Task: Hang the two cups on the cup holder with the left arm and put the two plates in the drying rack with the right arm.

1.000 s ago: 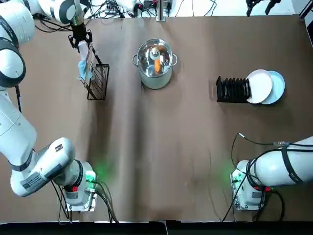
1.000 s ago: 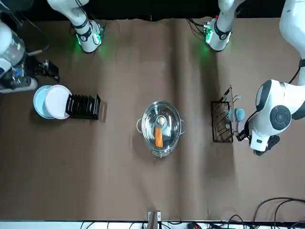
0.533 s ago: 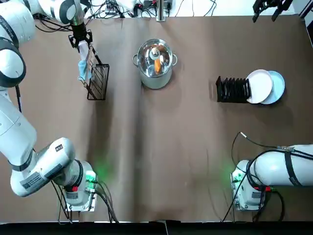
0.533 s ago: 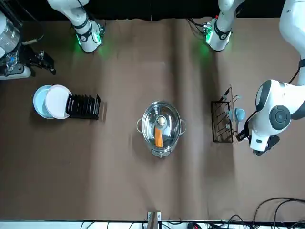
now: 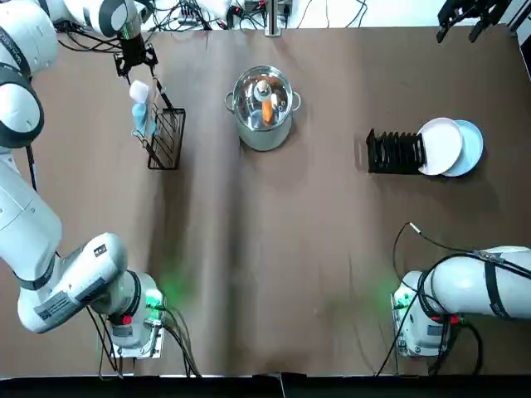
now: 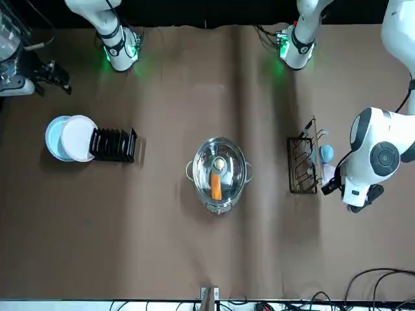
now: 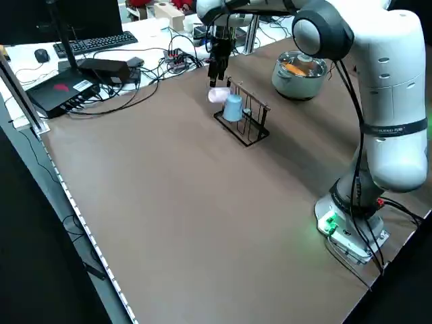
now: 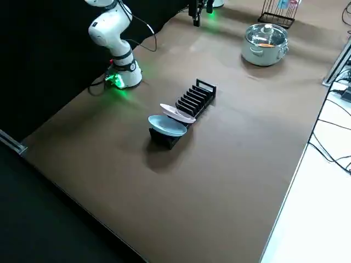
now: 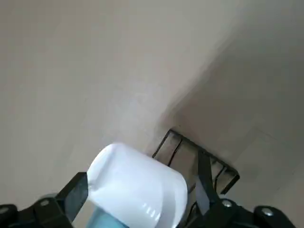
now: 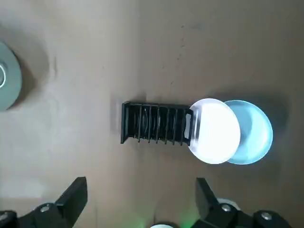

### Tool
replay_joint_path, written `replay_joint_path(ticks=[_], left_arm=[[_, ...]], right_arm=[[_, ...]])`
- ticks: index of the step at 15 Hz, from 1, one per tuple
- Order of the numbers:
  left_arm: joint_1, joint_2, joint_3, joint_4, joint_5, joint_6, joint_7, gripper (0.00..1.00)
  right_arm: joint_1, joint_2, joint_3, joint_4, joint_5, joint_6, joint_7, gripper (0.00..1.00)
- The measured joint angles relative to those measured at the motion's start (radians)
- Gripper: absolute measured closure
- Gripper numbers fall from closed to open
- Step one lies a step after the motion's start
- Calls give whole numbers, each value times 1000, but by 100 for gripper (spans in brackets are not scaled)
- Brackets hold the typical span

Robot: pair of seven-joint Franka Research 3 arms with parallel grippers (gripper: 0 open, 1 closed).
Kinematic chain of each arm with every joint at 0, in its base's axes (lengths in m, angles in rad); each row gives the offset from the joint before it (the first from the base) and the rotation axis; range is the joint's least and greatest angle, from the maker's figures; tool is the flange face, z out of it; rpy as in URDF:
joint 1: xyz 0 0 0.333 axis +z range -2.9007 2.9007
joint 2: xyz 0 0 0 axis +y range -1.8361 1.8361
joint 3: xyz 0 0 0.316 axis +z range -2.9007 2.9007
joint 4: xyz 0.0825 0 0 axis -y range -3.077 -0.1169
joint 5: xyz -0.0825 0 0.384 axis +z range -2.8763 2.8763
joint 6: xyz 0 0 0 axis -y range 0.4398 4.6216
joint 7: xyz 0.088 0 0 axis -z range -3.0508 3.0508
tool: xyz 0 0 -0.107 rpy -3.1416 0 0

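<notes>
Where the overhead view looks down on the brown bench (image 5: 332, 249), the left gripper (image 5: 135, 60) is seen near the far left corner, just beyond the cup holder (image 5: 166, 137). A whitish cup (image 5: 139, 89) and a light blue cup (image 5: 141, 118) are hung side by side on the holder's left side, the whitish one nearer the far edge. A steel pot (image 5: 263, 108) with an orange item inside is set near the middle of the far edge. Toward the right edge, the drying rack (image 5: 396, 152) is placed with the white plate (image 5: 440, 146) leaning at its right end and the light blue plate (image 5: 471, 148) behind it. The right gripper (image 5: 466, 15) is raised by the far right corner.

From the front view, the same layout is confirmed: both plates lie at the rack's outer end, both cups on the holder.

From the left side view, the left gripper is shown directly above the whitish cup, apart from it.

From the left wrist view, the left fingers (image 9: 76, 194) are spread wide, with the whitish cup between them and nothing gripped.

From the right wrist view, the right fingers (image 10: 76, 197) are spread apart and empty, high above the rack and plates.
</notes>
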Motion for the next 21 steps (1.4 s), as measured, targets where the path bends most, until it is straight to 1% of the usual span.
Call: replay_joint_path(ticks=[2, 7, 9, 10, 12, 17, 19, 21], left_arm=[[0, -1, 0, 4, 0, 0, 0, 0], [3, -7, 0, 33, 0, -1, 1, 0], [8, -13, -1, 42, 0, -8, 11, 0], [9, -14, -2, 54, 0, -23, 44, 0], [10, -18, -10, 86, 0, -70, 169, 1], [13, -42, -45, 150, 0, -200, 474, 0], [13, -67, -64, 158, 0, -237, 556, 0], [12, -89, -93, 160, 0, -265, 582, 0]], right_arm=[[-9, -4, -7, 0, 0, 6, 0, 0], [-12, -4, -8, 0, 1, 32, 0, 0], [-30, -4, -9, 0, 1, 34, 1, 0], [-44, -4, -10, 0, 1, 34, 1, 0], [-64, -4, -14, 0, 3, 34, 1, 0], [-72, -7, -23, 1, 3, 34, 1, 0], [-78, -16, -27, 1, 4, 34, 1, 0], [-89, -25, -32, 1, 4, 26, 0, 0]])
